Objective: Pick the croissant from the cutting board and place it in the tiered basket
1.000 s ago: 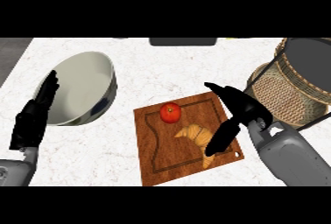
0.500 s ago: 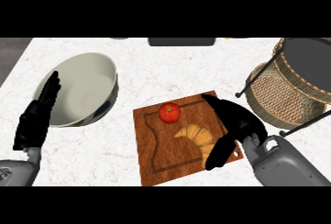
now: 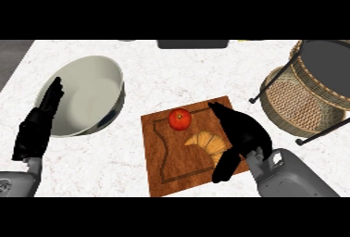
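Note:
A golden croissant (image 3: 207, 140) lies on the wooden cutting board (image 3: 178, 164), just below a red tomato (image 3: 180, 119). My right hand (image 3: 239, 135) hovers over the board's right side, right beside the croissant. Its fingers point up and to the left, the thumb points down past the croissant's right end, and nothing is held. The tiered wicker basket (image 3: 305, 95) stands at the right edge of the counter, its dark upper tier (image 3: 330, 59) above the woven lower one. My left hand (image 3: 39, 127) rests open at the left, fingers up.
A large white bowl (image 3: 83, 100) sits at the left, next to my left hand. A dark object (image 3: 192, 44) lies at the counter's far edge. White speckled counter surrounds the board.
My right hand has shifted slightly left and down over the board's right side, still beside the croissant. The left hand has barely shifted.

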Controlling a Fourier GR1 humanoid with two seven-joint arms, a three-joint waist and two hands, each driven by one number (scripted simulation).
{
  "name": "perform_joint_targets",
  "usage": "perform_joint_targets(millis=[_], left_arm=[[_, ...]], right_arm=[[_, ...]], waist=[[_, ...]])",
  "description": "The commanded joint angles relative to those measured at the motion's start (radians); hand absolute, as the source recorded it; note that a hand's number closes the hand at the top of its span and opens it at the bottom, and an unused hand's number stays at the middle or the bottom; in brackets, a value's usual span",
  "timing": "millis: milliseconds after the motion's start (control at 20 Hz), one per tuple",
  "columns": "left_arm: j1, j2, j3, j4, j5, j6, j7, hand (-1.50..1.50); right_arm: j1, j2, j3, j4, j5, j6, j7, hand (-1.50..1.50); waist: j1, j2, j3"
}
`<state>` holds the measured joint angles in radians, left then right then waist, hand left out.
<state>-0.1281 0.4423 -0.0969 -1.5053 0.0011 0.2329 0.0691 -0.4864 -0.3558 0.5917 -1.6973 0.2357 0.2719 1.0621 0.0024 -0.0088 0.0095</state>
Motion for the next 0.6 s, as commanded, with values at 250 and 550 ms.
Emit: perform_joint_targets(millis=[250,550], left_arm=[[-0.016,-0.042,0.005,0.025,-0.020,-0.020,0.018,0.00],[-0.003,-0.068,0.003,-0.050,-0.064,0.004,0.081,0.00]], right_arm=[[0.022,0.070,0.006,0.113,0.073,0.025,0.053,-1.50],[0.085,0.090,0.008,0.040,0.097,0.047,0.091,-1.50]], waist=[[0.000,0.010,-0.010],[-0.003,0.007,-0.009]])
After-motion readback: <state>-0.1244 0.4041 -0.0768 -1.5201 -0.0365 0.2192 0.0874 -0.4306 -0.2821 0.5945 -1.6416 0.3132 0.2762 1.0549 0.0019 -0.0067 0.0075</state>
